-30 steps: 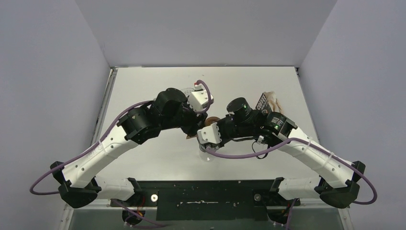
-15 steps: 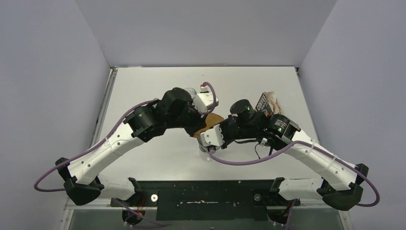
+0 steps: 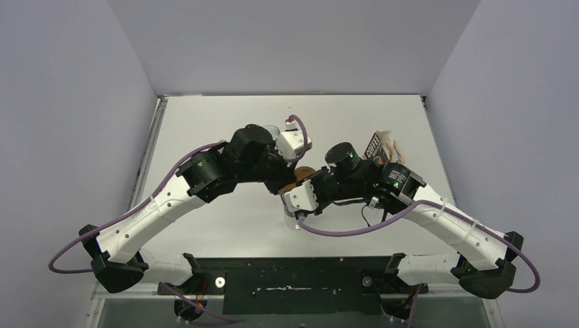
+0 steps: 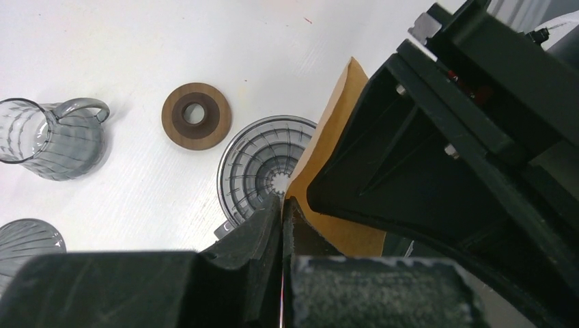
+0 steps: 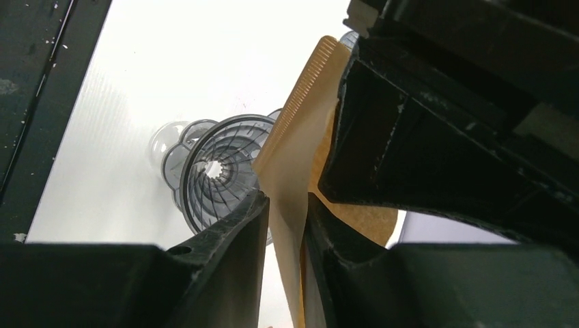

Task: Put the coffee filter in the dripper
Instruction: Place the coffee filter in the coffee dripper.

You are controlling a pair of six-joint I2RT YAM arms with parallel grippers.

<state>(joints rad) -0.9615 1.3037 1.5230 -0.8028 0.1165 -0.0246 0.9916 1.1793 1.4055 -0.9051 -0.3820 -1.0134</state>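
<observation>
Since a second ago the left arm has barely been moved, and its wrist is still met by the right arm's over the middle of the white table (image 4: 136, 41), and a patch of tan paper is exposed between the two.

In the left wrist view, a smoky grey, see-through ribbed cup with a curved handle (image 4: 51, 140) is seen at the far left. The rim of a second ribbed grey vessel (image 4: 24, 239) is cut off by the frame just below it. Next to the right, a flat, round brown wooden ring with a darker centre hole (image 4: 196, 115) is laid on the table, apart from both.

Just beside it the dark-grey, see-through cone-shaped dripper (image 4: 256, 171) is stood mouth up. Its radial ribs and the toothed hole at its bottom are plainly seen.

The tan-brown paper coffee filter (image 4: 338, 123), thin and matte with a crimped seam along one edge, is held over the dripper's right rim. Its lower corner is pinched in the left gripper (image 4: 283, 199), whose black jaws are pressed together on it.

The right gripper (image 5: 287, 197) is seen with its jaws slightly parted, and the folded filter is passed between them.

Furthest right, in the top view, a black bag lettered COFFEE (image 3: 373, 145) is partly hidden behind the right arm.
</observation>
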